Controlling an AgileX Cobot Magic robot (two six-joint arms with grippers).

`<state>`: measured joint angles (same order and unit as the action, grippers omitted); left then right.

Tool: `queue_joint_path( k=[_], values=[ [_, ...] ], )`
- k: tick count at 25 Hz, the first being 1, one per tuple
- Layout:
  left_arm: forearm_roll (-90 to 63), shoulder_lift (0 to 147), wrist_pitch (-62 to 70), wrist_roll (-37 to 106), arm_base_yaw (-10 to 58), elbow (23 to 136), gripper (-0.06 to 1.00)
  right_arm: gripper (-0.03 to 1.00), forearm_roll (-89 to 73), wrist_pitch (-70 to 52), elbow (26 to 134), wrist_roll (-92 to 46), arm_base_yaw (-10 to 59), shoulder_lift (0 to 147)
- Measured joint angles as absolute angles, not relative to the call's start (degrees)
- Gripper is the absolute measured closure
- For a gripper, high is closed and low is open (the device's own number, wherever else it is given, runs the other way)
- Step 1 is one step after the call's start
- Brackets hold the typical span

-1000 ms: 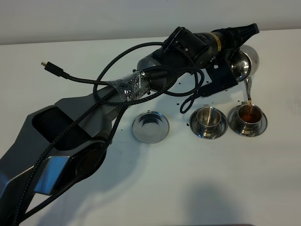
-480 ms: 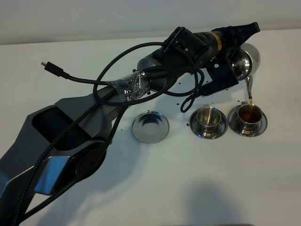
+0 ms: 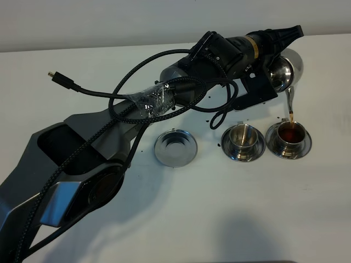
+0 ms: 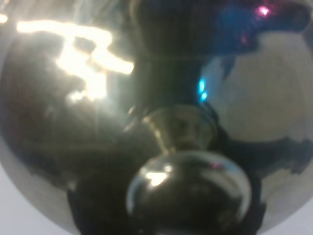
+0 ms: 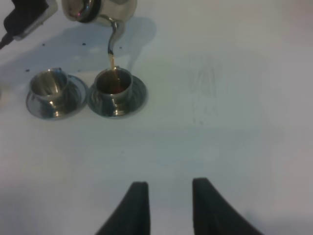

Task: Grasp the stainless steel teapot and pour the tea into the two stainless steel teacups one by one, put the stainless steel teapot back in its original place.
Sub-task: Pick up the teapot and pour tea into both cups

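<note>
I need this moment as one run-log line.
phase: pouring | left gripper: holds tilted teapot | tea: streaming into teacup under spout | other teacup: empty | third saucer: bare | right gripper: empty

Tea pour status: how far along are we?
Done: the teapot is lifted off its place and tilted in the left end effector. In hand: tea runs from the spout into the far-right cup, which already holds tea. Left: the neighbouring cup is empty, and the bare saucer awaits the teapot.
</note>
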<state>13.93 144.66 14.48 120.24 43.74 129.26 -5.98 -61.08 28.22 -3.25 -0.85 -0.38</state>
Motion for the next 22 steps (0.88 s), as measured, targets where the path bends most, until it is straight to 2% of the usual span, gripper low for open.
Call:
queue_joint_path(
  k=[22],
  values=[
    [6.56,144.66,22.72,116.62,42.30,129.26,0.72,0.76,-5.98,-61.08,28.22,-3.24,-0.85,-0.38]
  ],
)
